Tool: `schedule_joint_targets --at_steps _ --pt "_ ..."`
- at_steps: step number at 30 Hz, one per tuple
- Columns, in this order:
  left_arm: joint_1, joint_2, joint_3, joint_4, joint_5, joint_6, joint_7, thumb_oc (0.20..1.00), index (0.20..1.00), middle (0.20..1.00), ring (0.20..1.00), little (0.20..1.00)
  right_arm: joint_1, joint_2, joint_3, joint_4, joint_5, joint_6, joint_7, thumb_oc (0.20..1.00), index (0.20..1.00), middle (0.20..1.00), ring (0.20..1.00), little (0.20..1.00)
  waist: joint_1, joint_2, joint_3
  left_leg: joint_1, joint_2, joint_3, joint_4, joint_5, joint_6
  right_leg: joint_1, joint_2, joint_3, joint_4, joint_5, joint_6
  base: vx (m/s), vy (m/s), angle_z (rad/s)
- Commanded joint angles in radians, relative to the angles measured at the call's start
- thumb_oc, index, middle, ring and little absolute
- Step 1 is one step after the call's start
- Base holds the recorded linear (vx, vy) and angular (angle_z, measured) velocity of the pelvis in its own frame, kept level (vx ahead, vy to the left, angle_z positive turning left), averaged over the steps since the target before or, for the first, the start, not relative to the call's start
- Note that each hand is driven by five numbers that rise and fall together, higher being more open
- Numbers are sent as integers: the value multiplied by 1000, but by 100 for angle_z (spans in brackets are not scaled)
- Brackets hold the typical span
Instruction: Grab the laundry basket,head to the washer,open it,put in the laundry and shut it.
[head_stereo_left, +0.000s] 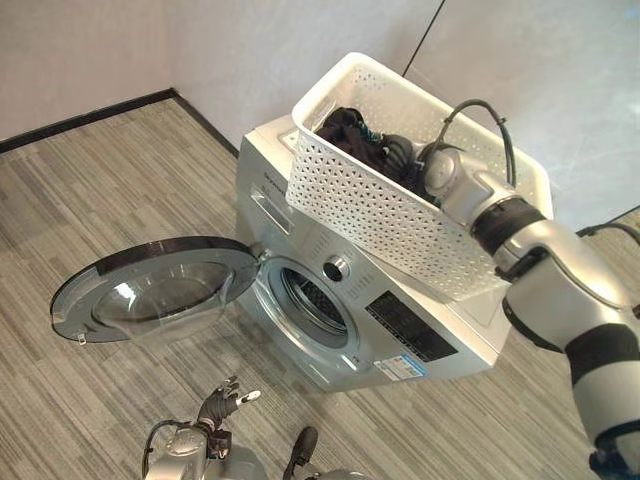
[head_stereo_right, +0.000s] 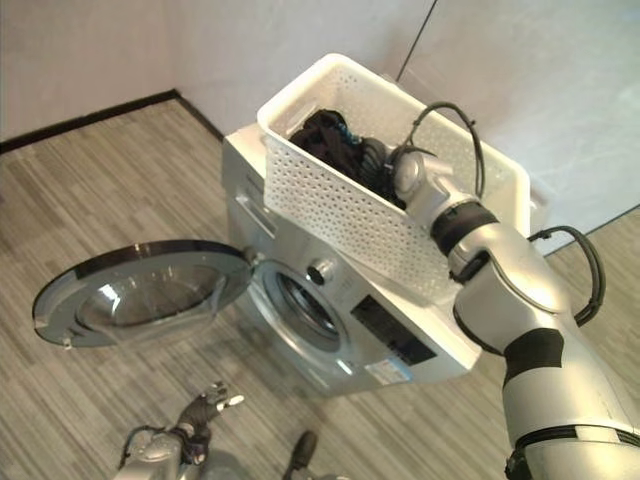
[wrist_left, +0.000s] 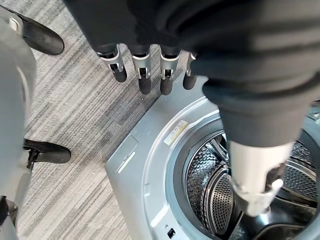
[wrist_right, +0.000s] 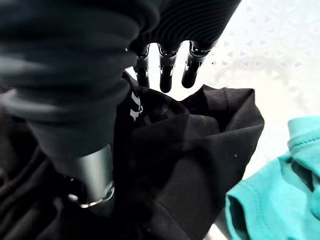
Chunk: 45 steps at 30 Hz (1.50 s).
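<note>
White perforated laundry basket (head_stereo_left: 380, 200) resting on top of the silver washer (head_stereo_left: 330, 300), spanning its top from the rear corner toward the right edge. Round washer door (head_stereo_left: 150, 288) swung fully open to the left, exposing the drum (wrist_left: 220, 200). Right hand (wrist_right: 165, 70) reaching into the basket, fingers (wrist_right: 166, 80) straight and thumb lying on the black garment (wrist_right: 190, 165), not visibly closed around it; a teal garment (wrist_right: 272, 185) lies beside the black one against the basket wall. Left hand (wrist_left: 145, 70) held low in front of the washer above the striped grey floor (head_stereo_left: 90, 190), fingers relaxed and holding nothing.
</note>
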Motion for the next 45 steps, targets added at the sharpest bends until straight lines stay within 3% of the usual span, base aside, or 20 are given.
schedule_joint_targets --at_steps 1,9,13,20,21,22,24,34,41,45 --pt "-54 29 -41 25 6 -16 -10 1000 1000 1000 1000 1000 -92 20 -40 72 40 -9 -42 1000 1000 1000 1000 1000 48 3 8 41 1 34 -18 -4 86 23 -86 20 58 -106 95 0 0 0" --pt "-43 40 -50 12 1 -14 -17 1000 1000 1000 1000 1000 -113 72 -94 177 32 -8 -68 1000 1000 1000 1000 1000 89 21 19 24 -4 14 -22 5 85 23 -93 -6 42 -98 97 2 -5 1" --pt "-38 55 -64 7 14 -10 -28 1000 1000 1000 1000 1000 -137 56 -116 245 36 3 -75 1000 1000 1000 1000 1000 131 38 39 -24 -10 -11 -12 19 83 15 -96 -32 18 -85 100 -3 -27 22" --pt "-43 66 -84 -7 22 0 -41 1000 1000 1000 1000 1000 -146 19 -126 299 46 16 -66 1000 1000 1000 1000 1000 156 50 52 -66 -17 -28 4 25 83 2 -102 -46 9 -78 101 1 -9 10" --pt "-43 67 -89 -11 23 2 -44 1000 1000 1000 1000 1000 -145 13 -122 308 37 20 -63 693 693 693 693 693 157 53 55 -70 -17 -29 6 25 83 0 -102 -48 9 -78 101 -1 -4 13" --pt "-46 68 -93 -15 25 3 -46 1000 1000 1000 1000 1000 -144 10 -119 316 22 23 -62 605 605 605 605 605 162 58 59 -70 -14 -29 9 20 82 2 -98 -44 10 -80 99 8 -6 4" --pt "-47 68 -96 -17 27 4 -47 1000 1000 1000 1000 1000 -143 5 -113 317 13 21 -59 200 200 200 200 200 161 59 59 -72 -15 -31 9 21 82 1 -98 -46 11 -81 98 0 0 0" --pt "-51 57 -106 -25 46 13 -53 1000 1000 1000 1000 1000 -83 -38 -107 336 -98 35 -48 200 200 200 200 200 139 69 60 -74 -31 -43 25 8 86 3 -106 -45 24 -94 93 7 2 2" --pt "-54 48 -99 -14 48 11 -46 1000 1000 1000 1000 1000 -64 -70 -156 324 -70 35 -67 200 200 200 200 200 125 74 56 -76 -37 -41 21 14 87 -4 -115 -47 24 -92 96 -2 2 6" --pt "-63 34 -95 10 53 5 -41 1000 1000 1000 1000 1000 -83 -122 -211 292 29 19 -115 200 200 200 200 200 108 75 42 -56 -32 -27 11 11 87 1 -113 -34 23 -93 96 7 2 -1"
